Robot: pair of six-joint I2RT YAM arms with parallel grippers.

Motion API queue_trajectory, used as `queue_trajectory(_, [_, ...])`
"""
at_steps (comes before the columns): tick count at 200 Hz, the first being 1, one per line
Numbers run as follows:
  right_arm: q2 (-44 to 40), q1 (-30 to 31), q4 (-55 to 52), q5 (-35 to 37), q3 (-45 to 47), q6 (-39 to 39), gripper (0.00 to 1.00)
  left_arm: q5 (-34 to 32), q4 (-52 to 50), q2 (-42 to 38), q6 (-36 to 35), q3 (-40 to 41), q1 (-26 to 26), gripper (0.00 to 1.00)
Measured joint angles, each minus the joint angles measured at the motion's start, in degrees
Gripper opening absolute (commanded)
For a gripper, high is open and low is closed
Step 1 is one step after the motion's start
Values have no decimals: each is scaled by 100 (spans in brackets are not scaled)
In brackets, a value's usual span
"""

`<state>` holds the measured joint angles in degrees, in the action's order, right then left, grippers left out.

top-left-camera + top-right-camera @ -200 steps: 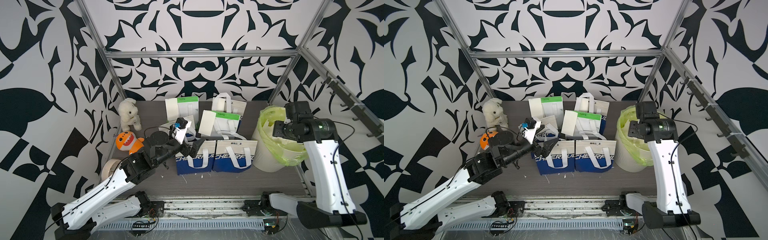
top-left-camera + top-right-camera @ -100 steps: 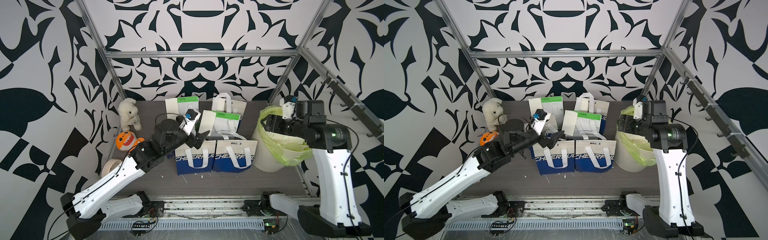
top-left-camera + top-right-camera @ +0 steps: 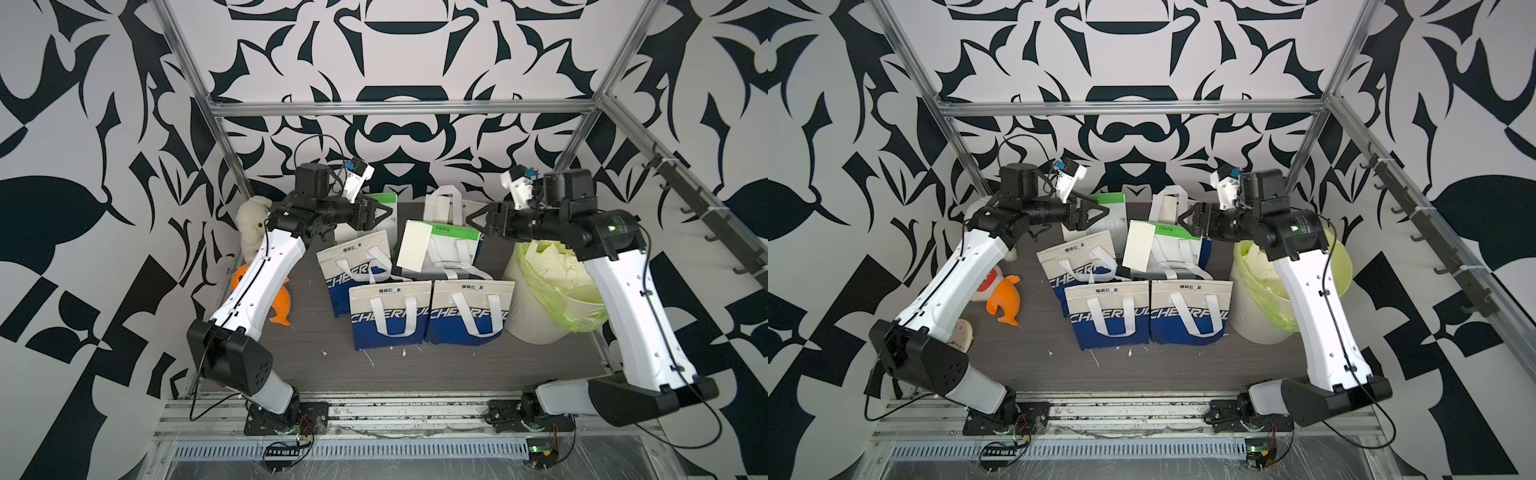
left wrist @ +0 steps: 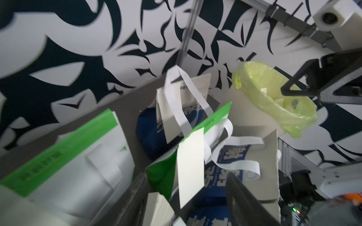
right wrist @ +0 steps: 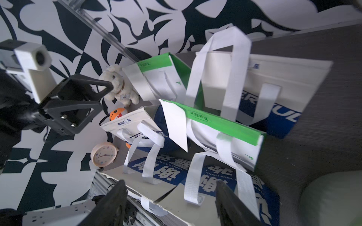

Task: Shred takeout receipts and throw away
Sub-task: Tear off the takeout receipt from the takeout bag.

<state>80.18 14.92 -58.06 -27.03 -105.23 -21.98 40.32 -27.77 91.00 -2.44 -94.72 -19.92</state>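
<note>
Left tool (image 3: pixel 383 212) spread, empty, arm raised, pointing 3 o'clock | right tool (image 3: pixel 476 218) spread, empty, pointing 9 o'clock | receipt (image 3: pixel 415 245) lower, between tips, untouched

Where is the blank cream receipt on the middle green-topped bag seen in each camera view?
Both top views: receipt at mid-table, over the left end of the middle green-topped bag.
Left wrist: receipt near picture centre, overlapping that bag.
Right wrist: receipt near picture centre, against that bag.
Shared landmark: the bag, touching the receipt everywhere.
</note>
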Motion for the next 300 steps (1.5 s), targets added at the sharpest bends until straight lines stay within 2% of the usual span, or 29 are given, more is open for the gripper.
queue_trajectory(20, [319,282,122,116,-68,-39,70,365,-133,188,-254,-35,-31,67])
queue_trajectory(57, [992,699,442,420,-234,-199,66,645,-415,813,-461,-693,-35,56])
queue_trajectory(71, [1217,824,503,590,-258,-243,65,610,-520,1126,-402,-981,-37,51])
queue_trajectory(108, [1856,1128,522,1119,-527,-254,64,356,-767,1792,-334,-1397,-144,47])
queue_trajectory(138, [2135,1261,525,1552,-540,-208,61,120,-820,2087,-227,-1434,-273,32])
queue_trajectory(180, [2214,1287,726,1764,-527,-90,53,-76,-695,2214,-96,-1434,-361,25])
queue_trajectory(259, [2507,1316,1318,1537,-667,-20,35,-155,-133,2186,-31,-1130,-492,16])
queue_trajectory(300, [2850,1458,1257,1532,-857,15,34,-170,76,2133,-31,-994,-525,15])
